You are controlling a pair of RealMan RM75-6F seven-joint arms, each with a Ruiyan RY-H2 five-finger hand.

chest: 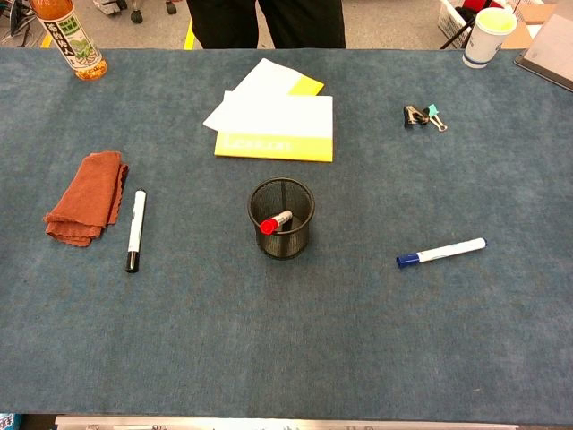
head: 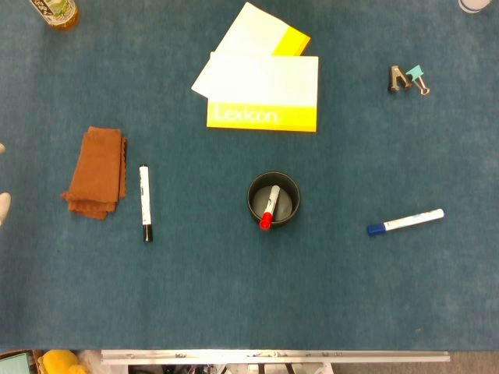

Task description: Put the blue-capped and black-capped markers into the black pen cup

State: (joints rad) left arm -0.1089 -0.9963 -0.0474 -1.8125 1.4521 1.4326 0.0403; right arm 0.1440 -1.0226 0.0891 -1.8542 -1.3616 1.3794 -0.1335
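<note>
Pen cup (chest: 281,218): standing upright at the middle of the blue table (chest: 286,340), its black mesh wall showing in the chest view.
Red-capped marker (chest: 276,220): leaning inside the pen cup, cap up and tilting toward 7 o'clock in the head view.
Black-capped marker (chest: 134,230): lying flat on the table at 9 o'clock from the cup, well apart from it, cap pointing toward the near edge.
Blue-capped marker (chest: 440,253): lying flat at 3 o'clock from the cup, well apart, cap end pointing toward the cup and slightly toward the near edge.
Cloth (chest: 83,197): a folded brown one sitting just beside the black-capped marker, on the side away from the cup.
Notepads (chest: 274,124): two white and yellow ones overlapping at 12 o'clock from the cup.
Binder clips (chest: 423,116): lying together at about 2 o'clock from the cup, far back.
Bottle (chest: 72,40): standing at the far corner, toward 10 o'clock.
Paper cup (chest: 487,36): standing at the far corner, toward 1 o'clock.
Left hand (head: 3,204): only pale tips are peeking in at the head view's left edge; whether the fingers are spread or pressed together I cannot tell.
Right hand: not showing in either view.
</note>
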